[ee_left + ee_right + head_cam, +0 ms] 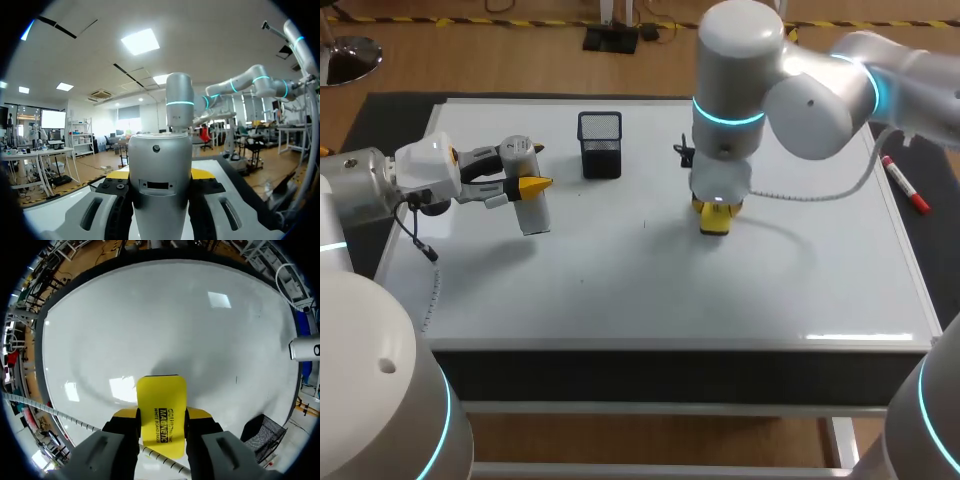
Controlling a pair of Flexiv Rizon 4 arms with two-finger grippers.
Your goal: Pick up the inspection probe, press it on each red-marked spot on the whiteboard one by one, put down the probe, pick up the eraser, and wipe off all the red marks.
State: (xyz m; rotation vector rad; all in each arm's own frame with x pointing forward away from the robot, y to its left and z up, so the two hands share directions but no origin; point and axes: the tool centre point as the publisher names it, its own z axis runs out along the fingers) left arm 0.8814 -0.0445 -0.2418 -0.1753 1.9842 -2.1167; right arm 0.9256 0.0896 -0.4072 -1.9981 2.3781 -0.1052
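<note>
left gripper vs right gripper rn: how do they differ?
Left gripper is shut on the grey inspection probe; right gripper is shut on the yellow eraser. Left gripper lies level above the whiteboard; right gripper points straight down, eraser at the board's surface. Shared: yellow tips, each holding a tool.

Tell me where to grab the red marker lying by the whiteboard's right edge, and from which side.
Take the red marker at mid-barrel, from straight above, jaws turned across its long axis. It lies flat and slanted, so only its narrow sides offer a pinch. The right gripper is nearer but shut on the eraser.
</note>
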